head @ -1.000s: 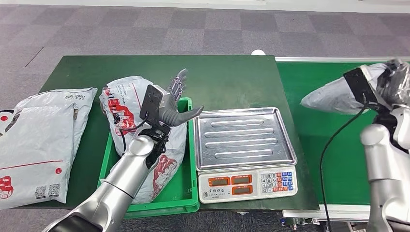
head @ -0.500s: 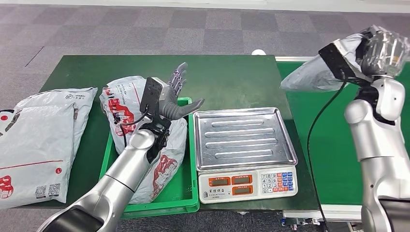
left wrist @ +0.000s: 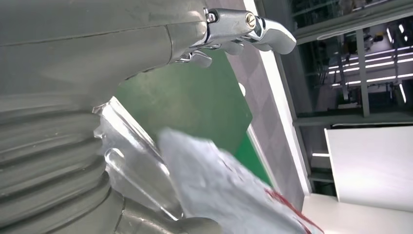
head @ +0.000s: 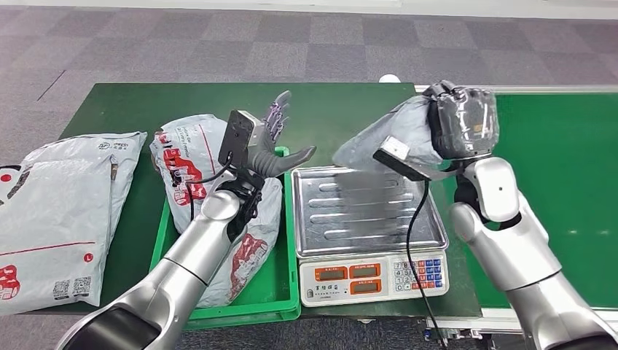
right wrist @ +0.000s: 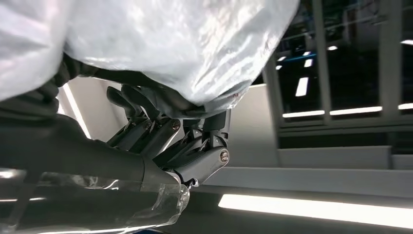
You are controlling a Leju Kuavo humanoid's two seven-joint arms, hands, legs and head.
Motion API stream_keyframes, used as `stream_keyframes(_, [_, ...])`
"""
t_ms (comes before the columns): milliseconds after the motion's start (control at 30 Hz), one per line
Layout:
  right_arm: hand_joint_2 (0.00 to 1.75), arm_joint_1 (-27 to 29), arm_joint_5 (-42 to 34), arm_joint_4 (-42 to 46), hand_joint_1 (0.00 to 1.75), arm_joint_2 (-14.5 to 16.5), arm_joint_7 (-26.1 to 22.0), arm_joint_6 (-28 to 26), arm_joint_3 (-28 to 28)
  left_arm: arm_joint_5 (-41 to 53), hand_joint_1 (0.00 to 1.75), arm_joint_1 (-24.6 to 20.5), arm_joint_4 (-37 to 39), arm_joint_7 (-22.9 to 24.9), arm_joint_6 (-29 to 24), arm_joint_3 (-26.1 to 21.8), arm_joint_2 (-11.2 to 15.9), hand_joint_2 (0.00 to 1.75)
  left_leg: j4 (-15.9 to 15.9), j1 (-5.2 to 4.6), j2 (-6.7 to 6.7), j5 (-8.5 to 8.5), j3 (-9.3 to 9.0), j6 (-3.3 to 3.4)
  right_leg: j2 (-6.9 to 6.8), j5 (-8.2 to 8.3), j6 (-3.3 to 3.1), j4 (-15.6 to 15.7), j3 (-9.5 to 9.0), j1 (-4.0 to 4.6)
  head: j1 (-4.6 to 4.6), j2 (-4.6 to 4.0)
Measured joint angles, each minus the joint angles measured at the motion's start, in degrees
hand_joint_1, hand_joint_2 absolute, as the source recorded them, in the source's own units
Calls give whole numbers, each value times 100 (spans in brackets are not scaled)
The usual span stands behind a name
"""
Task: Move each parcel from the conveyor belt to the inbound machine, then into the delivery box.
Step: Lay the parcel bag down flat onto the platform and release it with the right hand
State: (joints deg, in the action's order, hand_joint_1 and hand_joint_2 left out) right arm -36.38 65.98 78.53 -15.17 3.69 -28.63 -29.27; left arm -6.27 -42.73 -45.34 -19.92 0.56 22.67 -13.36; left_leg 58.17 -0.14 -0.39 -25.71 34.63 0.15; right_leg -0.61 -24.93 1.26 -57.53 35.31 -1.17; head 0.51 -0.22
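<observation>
The right robot hand (head: 463, 122) grips a grey plastic mailer parcel (head: 385, 138), fingers wrapped around one end, holding it in the air above the ribbed metal tray of a white electronic scale (head: 368, 219) on the dark green desk (head: 146, 109). The left robot hand (head: 271, 146) is empty, fingers spread, raised over a green plastic crate (head: 277, 299) – inside it lies a white parcel with red print (head: 182, 157).
</observation>
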Motion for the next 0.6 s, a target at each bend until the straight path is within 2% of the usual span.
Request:
stream_keyframes(200, [175, 232, 868, 268, 175, 429, 492, 509, -878, 2, 0, -165, 99, 56, 59, 32, -133, 175, -1, 2, 5, 0, -2, 0, 5, 0, -1, 0, 2, 3, -1, 0])
stream_keyframes(300, [175, 342, 1061, 381, 175, 656, 653, 671, -1173, 7, 0, -197, 130, 84, 72, 37, -183, 175, -1, 7, 4, 1, -2, -1, 4, -1, -1, 0, 3, 7, -1, 0])
stream_keyframes(467, [175, 431, 1112, 494, 175, 792, 689, 735, -1364, 16, 0, -224, 172, 99, 98, 37, -207, 175, 0, 7, 4, 0, 0, -1, 4, 0, -1, 0, 2, 6, -1, 0])
stream_keyframes(600, [175, 599, 1465, 593, 175, 949, 883, 934, -1471, 66, 0, -252, 192, 108, 143, 38, -243, 175, 0, 6, 4, 0, 0, -1, 4, 0, -1, 1, 2, 6, -1, 0])
